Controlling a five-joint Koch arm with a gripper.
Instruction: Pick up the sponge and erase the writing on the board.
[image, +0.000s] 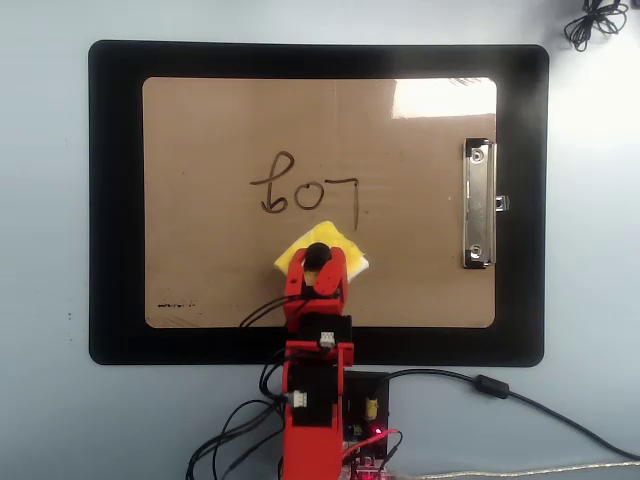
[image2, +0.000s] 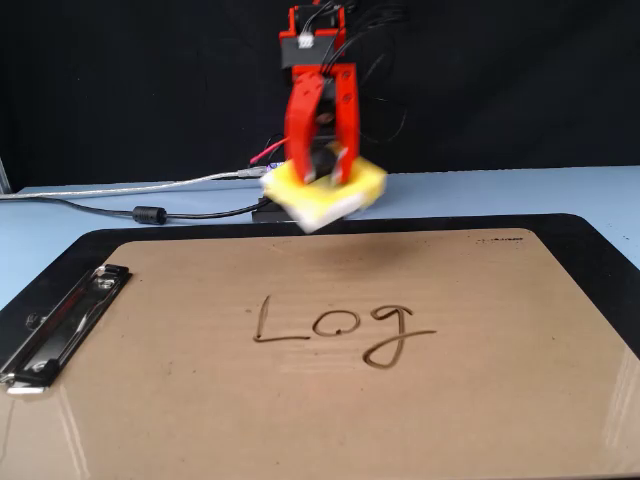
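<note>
The tan board (image: 210, 270) lies on a black mat, its silver clip (image: 478, 205) at the right in the overhead view; it also shows in the fixed view (image2: 150, 400). The dark-brown writing (image: 305, 190) sits at the board's middle and shows in the fixed view (image2: 345, 330) too. My red gripper (image: 318, 262) is shut on the black knob of the yellow sponge (image: 345, 245). In the fixed view the gripper (image2: 322, 170) holds the sponge (image2: 365, 190) tilted in the air above the board's far edge, clear of the writing.
The black mat (image: 115, 200) surrounds the board on a pale blue table. A small dark smudge (image: 175, 303) marks the board's lower left corner. Cables (image: 520, 395) run from the arm's base to the right. A black cord bundle (image: 595, 20) lies at the top right.
</note>
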